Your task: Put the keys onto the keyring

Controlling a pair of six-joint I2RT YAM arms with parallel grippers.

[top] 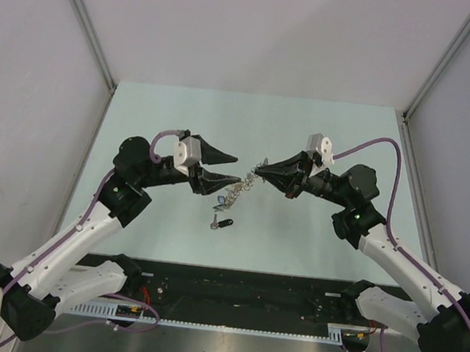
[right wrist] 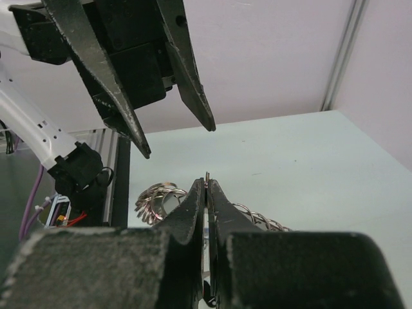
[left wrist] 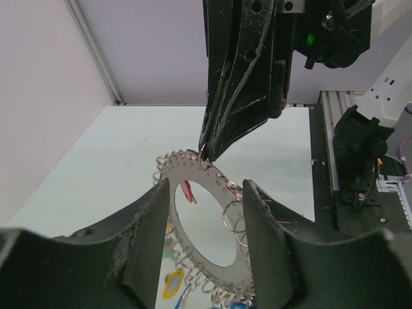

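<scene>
The keyring (top: 235,193) is a flat silver ring edged with many small split rings. It hangs tilted above the table between the two grippers. My right gripper (top: 255,174) is shut on its upper edge, which shows as a thin metal sliver between the fingers in the right wrist view (right wrist: 206,182). My left gripper (top: 237,169) is open, with both fingertips short of the keyring (left wrist: 193,170). Keys with red (left wrist: 188,191), yellow (left wrist: 172,284) and blue heads hang from it. A dark-headed key (top: 223,223) lies on the table below.
The pale green table (top: 323,135) is walled by white panels at the back and both sides. A black rail with cables (top: 239,298) runs along the near edge by the arm bases.
</scene>
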